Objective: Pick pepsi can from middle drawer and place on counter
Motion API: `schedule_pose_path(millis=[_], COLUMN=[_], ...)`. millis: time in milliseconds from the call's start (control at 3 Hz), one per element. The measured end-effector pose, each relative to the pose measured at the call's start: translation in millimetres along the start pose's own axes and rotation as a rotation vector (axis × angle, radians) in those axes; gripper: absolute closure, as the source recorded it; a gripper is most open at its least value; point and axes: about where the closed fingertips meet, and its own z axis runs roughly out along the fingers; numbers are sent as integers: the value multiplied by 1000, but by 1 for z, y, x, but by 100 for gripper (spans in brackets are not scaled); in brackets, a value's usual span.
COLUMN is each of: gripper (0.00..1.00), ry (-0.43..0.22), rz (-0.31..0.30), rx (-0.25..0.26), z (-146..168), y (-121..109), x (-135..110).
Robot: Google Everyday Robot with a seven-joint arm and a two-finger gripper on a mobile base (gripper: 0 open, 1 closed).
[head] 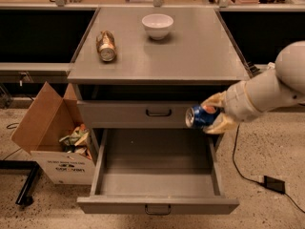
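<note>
Over the right rim of the open drawer (pixel 157 175), the pepsi can (pixel 198 117) is being held on its side, clamped between the fingers of the gripper (pixel 209 117), below the counter (pixel 200 56), where a bowl (pixel 157 25) and a gold can (pixel 106 46) are being displayed.
</note>
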Motion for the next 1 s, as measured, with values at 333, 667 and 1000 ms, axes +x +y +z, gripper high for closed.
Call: schedule_pose_path(millis=[333,667,1000], gripper=[100,100,100], ry=[-22,-74,-156], rz=[31,7,-63], rx=[72,147,169], z=[-25,-45,-39], y=[-62,-122,-184], x=[-5,-24,-58])
